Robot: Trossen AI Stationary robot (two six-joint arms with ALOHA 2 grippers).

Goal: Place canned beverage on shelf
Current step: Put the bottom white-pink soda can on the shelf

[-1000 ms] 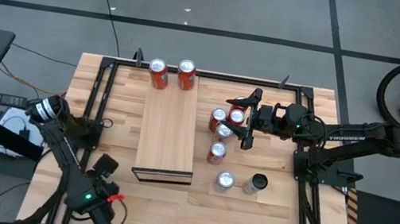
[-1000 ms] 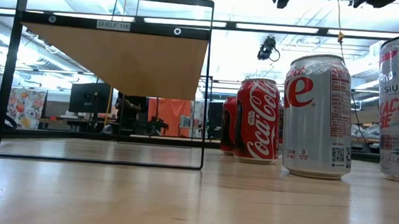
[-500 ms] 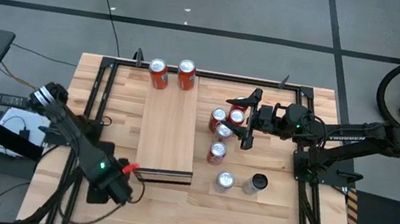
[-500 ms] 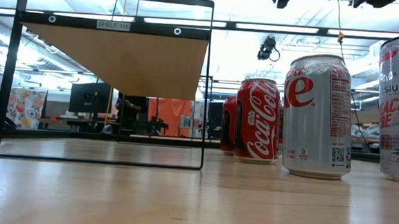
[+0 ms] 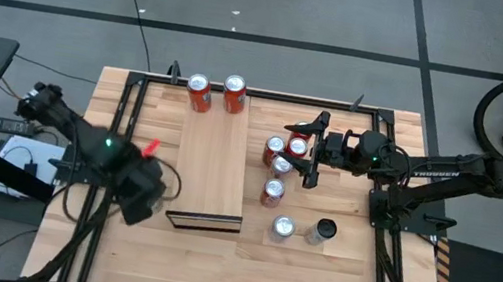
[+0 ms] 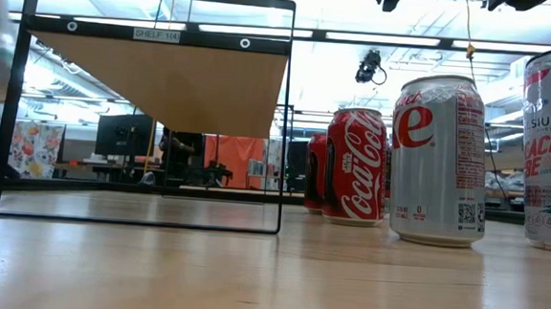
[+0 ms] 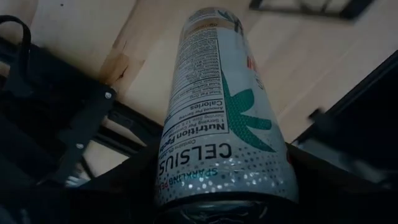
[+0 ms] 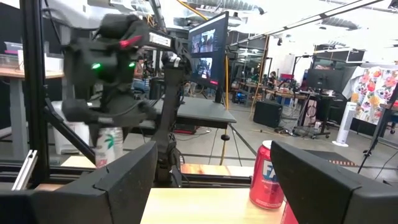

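The left hand [image 7: 224,205] is clamped around the upper part of a tall, slim Celsius can [image 7: 217,106], white with a green leaf mark and a nutrition panel. In the left wrist view the can's long axis runs straight out from between the two dark fingers, its far end aimed ahead of the hand over the slatted desk [image 7: 81,25]. The right wrist view shows it hanging roughly upright beneath the left hand, clear of the desk. From above, the left hand [image 5: 138,189] sits just beside the long side of the shelf [image 5: 212,160], near its slotted end, with the can hidden below it. The can looks rigid but thin-walled, probably smooth and a little slippery, and heavy if full; a hold across the middle of its straight wall, squeezing only moderately, would likely suit it, since a tall narrow can tips easily when set down. The right hand [image 5: 302,152] waits with its fingers apart, holding nothing, above a cluster of red soda cans [image 5: 281,156] on the far side of the shelf.
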